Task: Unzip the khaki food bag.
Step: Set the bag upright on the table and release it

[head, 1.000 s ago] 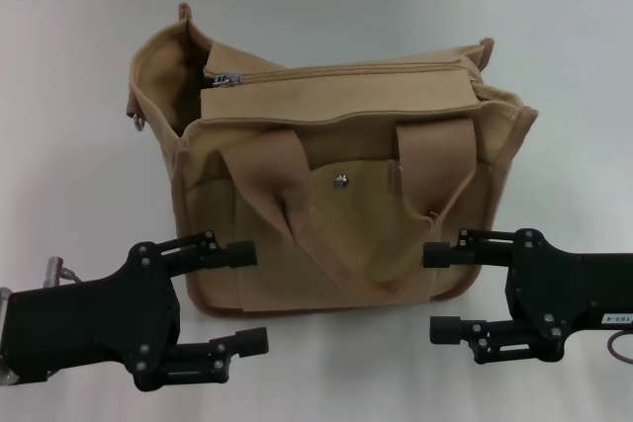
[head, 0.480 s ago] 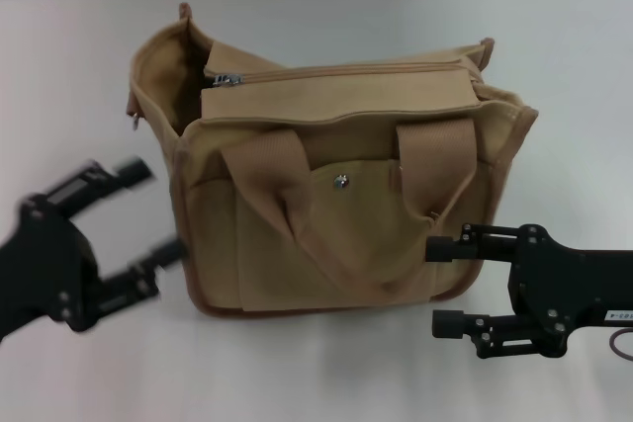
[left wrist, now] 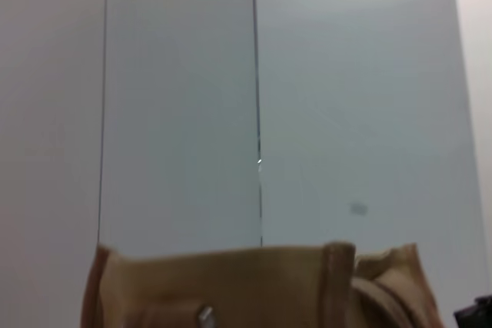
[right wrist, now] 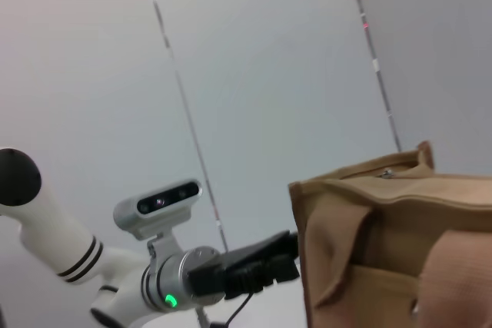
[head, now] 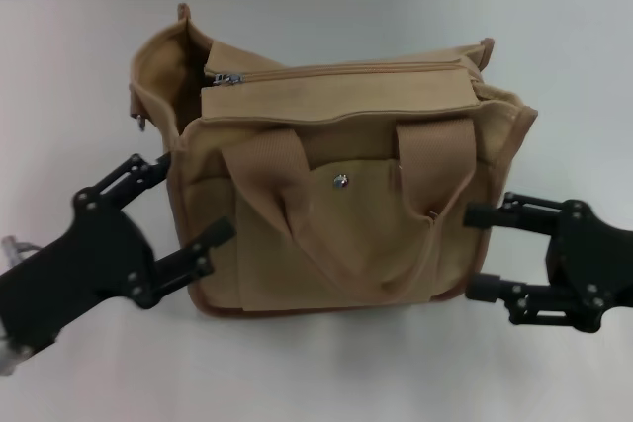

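The khaki food bag [head: 346, 195] stands upright in the middle of the white table, its front pocket with a silver snap [head: 340, 181] facing me and one wide handle hanging down the front. Its top zipper is closed, with the metal pull [head: 226, 78] at the bag's left end. My left gripper [head: 188, 207] is open, its fingers straddling the bag's lower left edge. My right gripper [head: 477, 254] is open beside the bag's lower right corner. The bag's upper part shows in the left wrist view [left wrist: 231, 286] and in the right wrist view [right wrist: 392, 243].
The white table [head: 69, 76] spreads around the bag, with a grey wall behind it. The right wrist view shows my left arm and its wrist camera [right wrist: 165, 201] beyond the bag.
My left gripper swung out to the left, then came back up against the bag's left side. My right gripper shifted right and slightly higher. The bag has not moved.
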Robot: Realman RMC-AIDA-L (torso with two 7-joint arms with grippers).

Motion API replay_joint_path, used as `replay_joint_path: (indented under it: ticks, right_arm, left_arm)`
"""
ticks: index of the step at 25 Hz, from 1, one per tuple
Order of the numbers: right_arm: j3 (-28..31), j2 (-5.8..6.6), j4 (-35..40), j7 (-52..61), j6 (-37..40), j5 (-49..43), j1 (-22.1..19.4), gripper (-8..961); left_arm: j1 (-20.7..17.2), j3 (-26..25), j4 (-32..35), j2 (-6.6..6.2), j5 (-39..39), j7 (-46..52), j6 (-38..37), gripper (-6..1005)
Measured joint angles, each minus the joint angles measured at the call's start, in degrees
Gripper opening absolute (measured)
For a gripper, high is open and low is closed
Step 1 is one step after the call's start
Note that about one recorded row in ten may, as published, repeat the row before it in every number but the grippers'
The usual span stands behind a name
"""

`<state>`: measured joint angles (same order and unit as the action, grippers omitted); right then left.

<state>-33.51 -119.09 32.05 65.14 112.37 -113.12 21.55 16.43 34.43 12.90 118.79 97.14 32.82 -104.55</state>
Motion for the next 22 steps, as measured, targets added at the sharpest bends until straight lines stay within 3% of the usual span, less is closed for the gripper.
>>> replay_joint_path:
  ticks: [4,9,17,22]
  right_arm:
    - [5.3,-0.05,0.1,-0.8,0.2,0.1,-0.8,774]
    - [12.5,-0.16,-0.7,-3.7,1.8,0.7,-1.7,775]
    - [16.3,-0.08,-3.2,-6.7,2.2,10.5,-5.3,774]
    - [16.4,-0.05,-3.9,-6.9,2.2,14.7,-6.2,774]
  left_arm:
    - [2.0,-0.7,-3.8,0.26,-1.0,-2.3,5.7,791]
    - [2.8,-1.4,-5.9,0.26,-2.7,-4.3,7.5,790]
    - [2.2,-1.8,-7.9,0.30,-8.9,-5.0,8.3,376]
    - [2.1,-3.1,-9.5,0.31,-9.9,-7.2,7.8,193]
